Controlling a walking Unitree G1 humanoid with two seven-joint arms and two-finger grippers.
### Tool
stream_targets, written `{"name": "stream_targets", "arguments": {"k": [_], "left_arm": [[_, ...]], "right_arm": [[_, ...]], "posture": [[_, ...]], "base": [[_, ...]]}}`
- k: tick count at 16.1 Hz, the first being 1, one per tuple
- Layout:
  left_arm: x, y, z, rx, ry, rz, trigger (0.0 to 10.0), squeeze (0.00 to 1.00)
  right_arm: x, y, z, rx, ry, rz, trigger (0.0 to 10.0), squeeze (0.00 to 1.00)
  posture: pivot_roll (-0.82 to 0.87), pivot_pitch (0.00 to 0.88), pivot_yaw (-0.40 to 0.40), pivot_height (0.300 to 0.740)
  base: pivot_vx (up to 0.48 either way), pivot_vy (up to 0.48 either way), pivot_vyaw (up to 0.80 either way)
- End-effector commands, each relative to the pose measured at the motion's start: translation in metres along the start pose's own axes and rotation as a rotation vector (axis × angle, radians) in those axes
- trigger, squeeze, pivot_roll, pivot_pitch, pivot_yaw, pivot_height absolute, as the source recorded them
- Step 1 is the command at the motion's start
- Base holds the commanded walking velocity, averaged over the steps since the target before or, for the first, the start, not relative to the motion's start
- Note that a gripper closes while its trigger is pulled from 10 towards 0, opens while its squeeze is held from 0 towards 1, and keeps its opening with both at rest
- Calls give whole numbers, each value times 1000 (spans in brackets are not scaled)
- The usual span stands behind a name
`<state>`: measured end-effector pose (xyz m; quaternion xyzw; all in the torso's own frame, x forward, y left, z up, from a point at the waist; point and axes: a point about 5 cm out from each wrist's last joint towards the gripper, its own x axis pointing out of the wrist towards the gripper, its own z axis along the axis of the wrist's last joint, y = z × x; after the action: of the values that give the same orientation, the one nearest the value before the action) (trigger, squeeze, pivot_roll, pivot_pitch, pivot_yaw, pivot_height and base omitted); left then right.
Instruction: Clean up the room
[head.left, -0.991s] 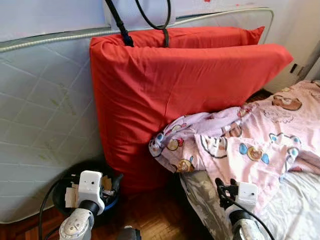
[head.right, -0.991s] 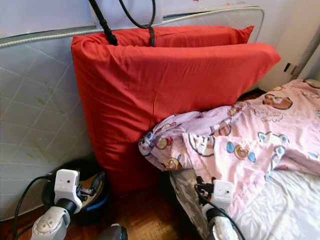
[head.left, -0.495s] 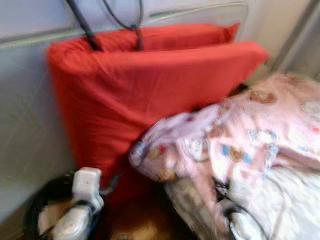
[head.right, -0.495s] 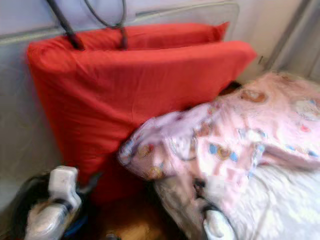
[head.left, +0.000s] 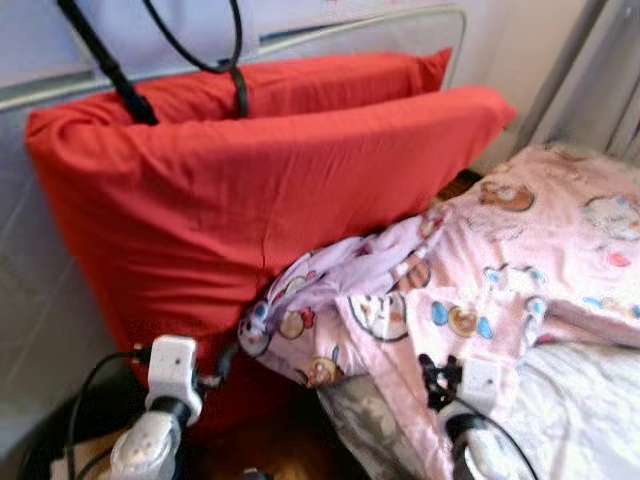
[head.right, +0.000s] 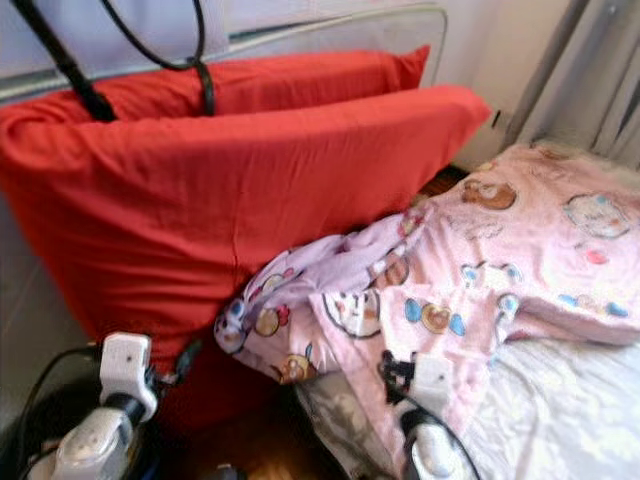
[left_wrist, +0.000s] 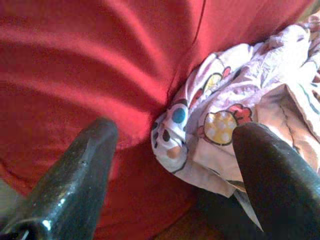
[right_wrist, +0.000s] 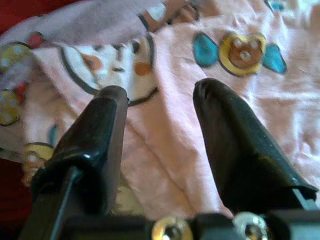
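From the head you see the pink blanket (head.left: 500, 290) heaped on the bed (head.left: 590, 400), its bunched corner spilling against the red cushion (head.left: 260, 200). Your right gripper (head.left: 436, 375) sits at the blanket's near edge; the left gripper (head.left: 215, 370) is off beside the cushion.

In the left wrist view the fingers (left_wrist: 75, 180) stand wide and empty, the blanket corner ahead between them.

In the right wrist view the fingers (right_wrist: 235, 145) are parted, empty, with blanket directly beyond the tips. Your right arm is nearer; the fold runs lengthwise beyond and between those fingers.
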<state>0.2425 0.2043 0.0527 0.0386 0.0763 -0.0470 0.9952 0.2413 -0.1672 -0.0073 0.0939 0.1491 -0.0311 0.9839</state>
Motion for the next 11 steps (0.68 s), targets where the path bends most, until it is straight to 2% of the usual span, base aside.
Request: {"name": "stream_targets", "arguments": {"k": [1,4,5,9,11], "left_arm": [[0,-5,-3,-4,11,-12,10000,0],[4,-5,-1,-1,13,-21,10000,0],[8,-5,1,-1,8,-23,10000,0],[16,-5,7,0,-2,-32,10000,0],[15,-4,7,1,0,-32,10000,0]], "right_arm": [[-5,-10,-14,18,65,-52,10000,0],[-3,-17,-29,38,173,-101,10000,0],[-3,-20,-35,54,224,-117,10000,1000],[-4,-28,-49,65,348,-201,10000,1000],[-5,-30,-51,70,368,-230,10000,1000]], "posture": [[39,25,-20,650],[45,37,-13,650],[51,41,-12,650],[78,63,1,650],[81,77,10,650]], "base": [[0,0,0],[0,0,0],[0,0,0],[0,0,0],[0,0,0]]}}
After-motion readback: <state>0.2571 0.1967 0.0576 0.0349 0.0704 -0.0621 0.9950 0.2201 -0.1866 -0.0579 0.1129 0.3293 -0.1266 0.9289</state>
